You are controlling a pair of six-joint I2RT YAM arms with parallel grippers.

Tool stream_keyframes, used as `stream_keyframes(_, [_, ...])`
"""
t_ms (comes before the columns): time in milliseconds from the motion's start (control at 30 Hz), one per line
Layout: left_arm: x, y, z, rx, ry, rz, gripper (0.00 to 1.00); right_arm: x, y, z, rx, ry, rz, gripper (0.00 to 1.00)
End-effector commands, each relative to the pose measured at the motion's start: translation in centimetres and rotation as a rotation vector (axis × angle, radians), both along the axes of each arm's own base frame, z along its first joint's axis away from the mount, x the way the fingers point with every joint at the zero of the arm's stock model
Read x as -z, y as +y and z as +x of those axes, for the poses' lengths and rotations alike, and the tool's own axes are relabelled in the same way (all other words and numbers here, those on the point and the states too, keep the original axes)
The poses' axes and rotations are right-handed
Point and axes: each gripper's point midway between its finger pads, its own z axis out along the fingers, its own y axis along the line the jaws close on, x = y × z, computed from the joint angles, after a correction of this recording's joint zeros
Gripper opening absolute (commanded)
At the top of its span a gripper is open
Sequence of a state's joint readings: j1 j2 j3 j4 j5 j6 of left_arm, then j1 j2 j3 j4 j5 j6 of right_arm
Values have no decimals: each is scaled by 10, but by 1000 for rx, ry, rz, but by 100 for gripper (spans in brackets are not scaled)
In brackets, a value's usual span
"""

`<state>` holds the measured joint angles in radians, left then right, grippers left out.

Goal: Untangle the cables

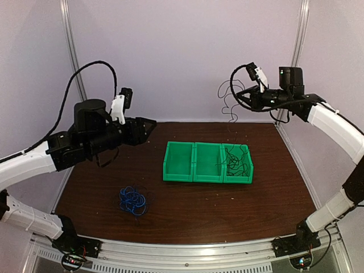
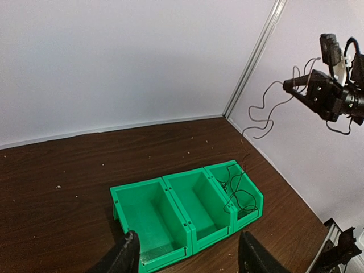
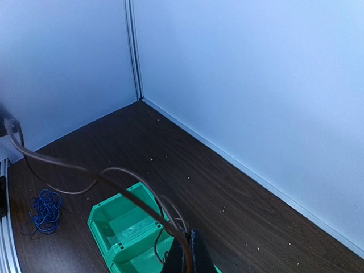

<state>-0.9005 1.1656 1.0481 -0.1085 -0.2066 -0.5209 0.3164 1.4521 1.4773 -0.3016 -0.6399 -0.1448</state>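
While right end effector (image 1: 238, 94) clamps black cable (image 1: 234, 162) over bin (image 1: 179, 162), left end effector (image 1: 149, 127) gapes.

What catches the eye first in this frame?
The raised right gripper pinches a thin black cable that dangles from high at back right into the rightmost compartment of the green plastic three-compartment bin at table centre. A small coil of blue wire lies front left.

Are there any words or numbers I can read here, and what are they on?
None can be read. The green bins, blue cable, black cable and table carry no words or numbers. The small boards by the arm bases are too tiny to tell.
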Motion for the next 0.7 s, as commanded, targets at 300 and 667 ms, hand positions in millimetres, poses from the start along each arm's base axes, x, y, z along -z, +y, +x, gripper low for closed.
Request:
stream_keyframes(300, [-3, 6, 3, -33, -36, 7, 60, 3, -31, 5, 78, -36, -22, 0])
stream_keyframes(667, [1, 7, 5, -40, -32, 15, 60, -20, -39, 4, 97, -76, -14, 0])
